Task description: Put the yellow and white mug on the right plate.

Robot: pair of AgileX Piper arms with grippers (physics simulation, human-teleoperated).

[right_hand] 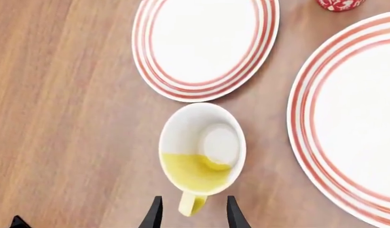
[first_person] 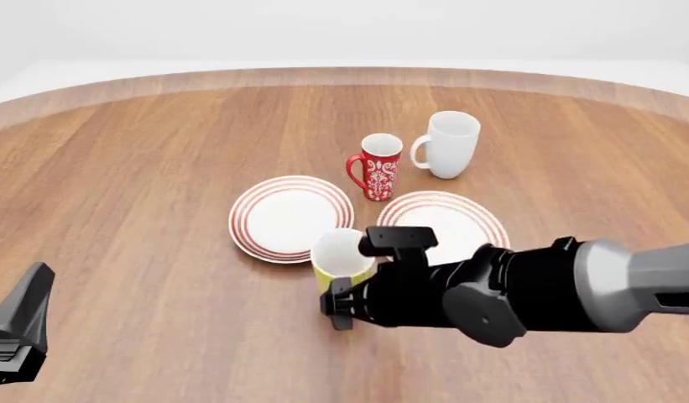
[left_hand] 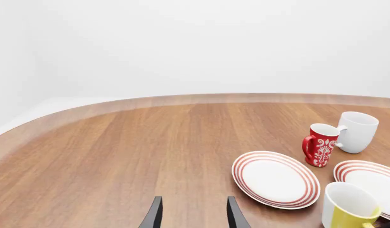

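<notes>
From the front, the right arm reaches across the table and its black wrist hides much of the yellow and white mug, of which only the white mouth and a strip of yellow wall show; the mug stands upright on the wood, just in front of the gap between the two ringed plates. The right wrist view supplies what the arm covers — it looks straight down into the mug, whose handle points back between the fingertips of the right gripper; the fingers stand spread on either side of the handle, and whether they touch it cannot be told. That view also shows the mug clear of the right plate and just short of the left plate. The left wrist view shows the left gripper, fingertips apart over bare wood with nothing between them, well away from the crockery. Behind the plates, the red patterned mug and the white mug stand side by side — both upright
</notes>
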